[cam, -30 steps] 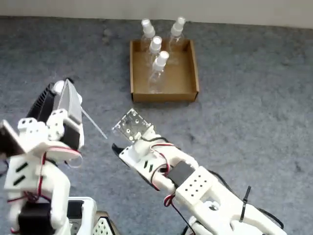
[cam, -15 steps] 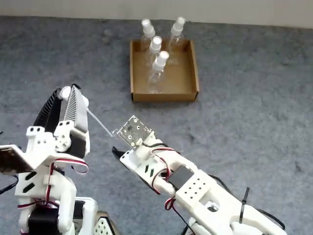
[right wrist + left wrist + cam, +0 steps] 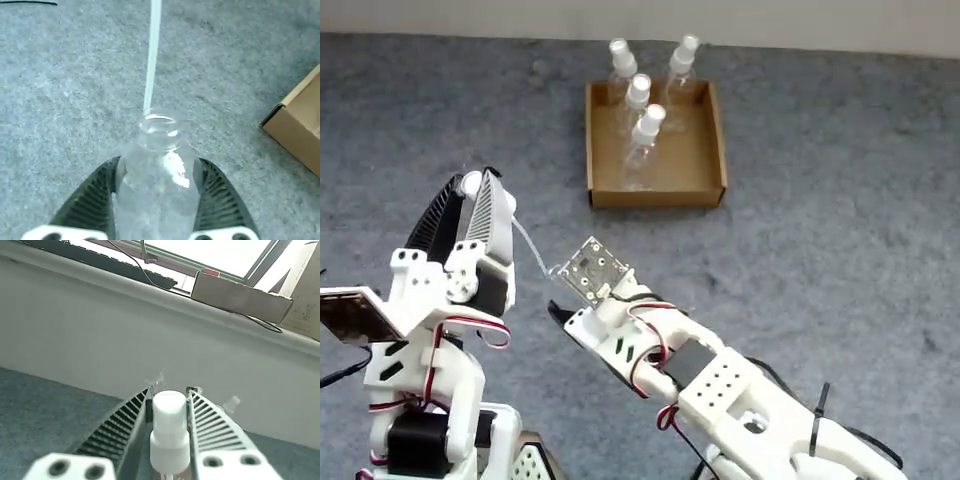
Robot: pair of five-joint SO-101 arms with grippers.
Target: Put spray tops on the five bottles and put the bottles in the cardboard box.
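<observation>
My left gripper (image 3: 476,181) is shut on a white spray top (image 3: 470,186), which shows between its ribbed fingers (image 3: 127,415) in the left wrist view as well (image 3: 170,427). Its thin dip tube (image 3: 532,250) slants down toward a clear open bottle (image 3: 590,268). My right gripper (image 3: 582,290) is shut on that bottle. In the right wrist view the tube (image 3: 152,55) ends at the rim of the bottle's neck (image 3: 159,125). The cardboard box (image 3: 656,198) stands at the back with several topped bottles (image 3: 642,140) in it.
Grey carpet covers the table. A corner of the box (image 3: 295,125) lies just beyond the held bottle. Open carpet stretches right of the box and between the box and both arms. A pale wall runs along the far edge.
My left arm has swung right with the spray top, bringing the tube's tip to the bottle's mouth. The right arm drew back slightly, then held still.
</observation>
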